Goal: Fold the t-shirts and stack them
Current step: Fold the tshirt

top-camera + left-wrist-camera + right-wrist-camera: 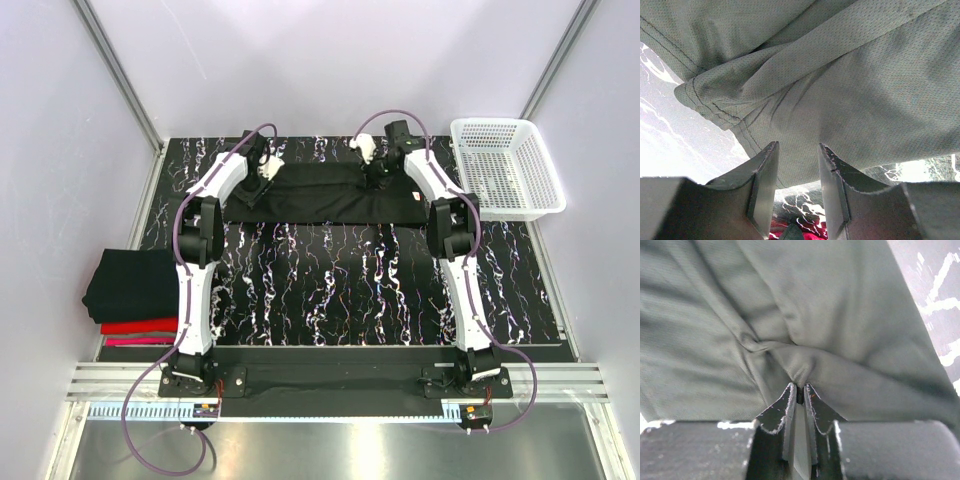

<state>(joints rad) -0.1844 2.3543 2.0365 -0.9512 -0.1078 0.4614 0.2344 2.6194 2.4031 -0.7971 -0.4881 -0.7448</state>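
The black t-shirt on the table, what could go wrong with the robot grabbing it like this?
1. The right end effector pinches only a small pucker of the black t-shirt, so the cloth might slip out when lifted.
2. The left end effector has its jaws apart, gripping nothing. If only one side gets pulled, the shirt could bunch or skew.

The marbled table (350, 290) bears a spread black shirt (330, 195), a folded stack (130, 285) (black over red, pink) and a basket (490, 122).
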